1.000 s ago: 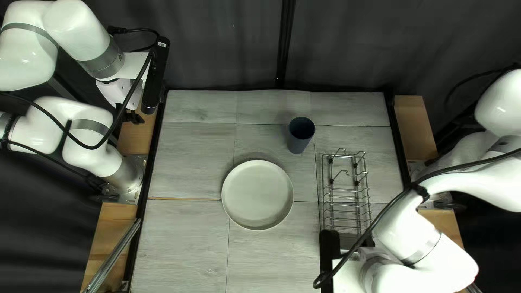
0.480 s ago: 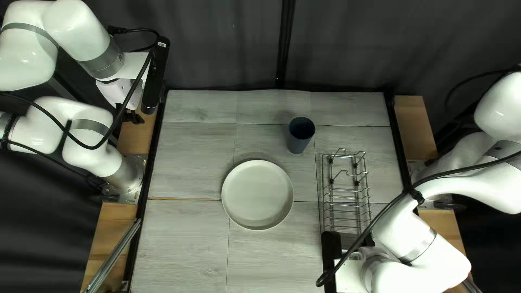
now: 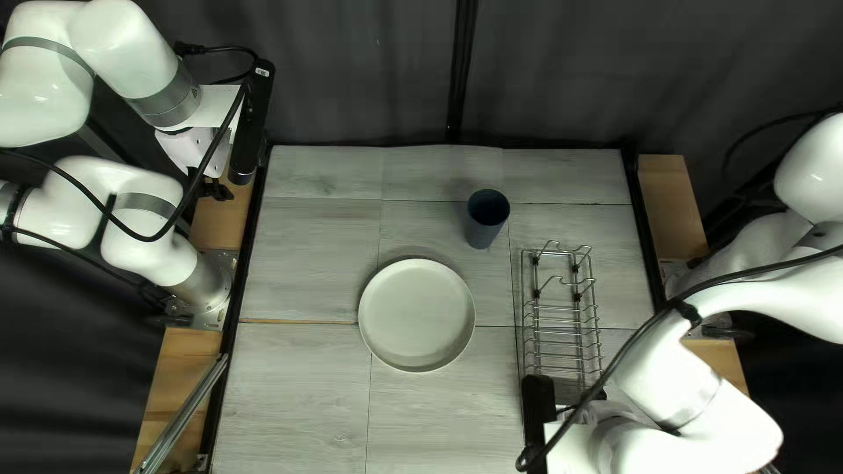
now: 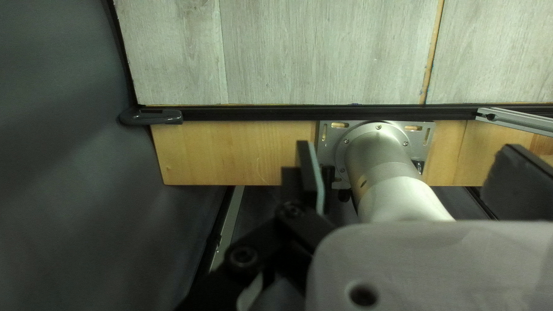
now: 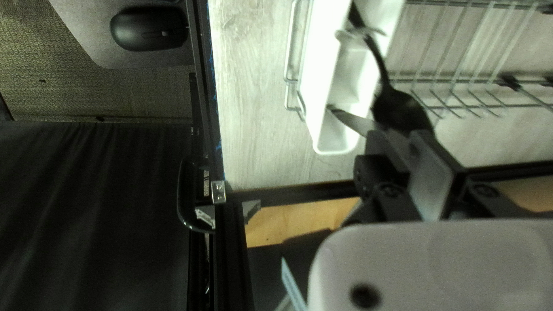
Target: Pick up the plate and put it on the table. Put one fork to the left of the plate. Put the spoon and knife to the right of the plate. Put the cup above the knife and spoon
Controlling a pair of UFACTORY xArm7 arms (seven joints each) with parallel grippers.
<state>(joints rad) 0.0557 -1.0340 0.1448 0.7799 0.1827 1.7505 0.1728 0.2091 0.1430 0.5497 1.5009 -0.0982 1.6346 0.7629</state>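
Black spoon (image 5: 400, 109) is looking light, stiff, best taken mid-neck; left gripper (image 4: 412, 155) is gaping, right gripper (image 5: 413, 141) I cannot tell.

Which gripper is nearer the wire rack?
Right. The right gripper is by the near end of the wire rack, beside the white cutlery holder; the left gripper is past the left edge of the table.

Grey wood-look table (image 3: 299, 386), on it a pale plate (image 3: 416, 314), dark cup (image 3: 486, 230), wire rack (image 3: 562, 331)

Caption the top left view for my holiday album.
Two white robot arms flank a table with a pale plate, dark cup and wire rack.
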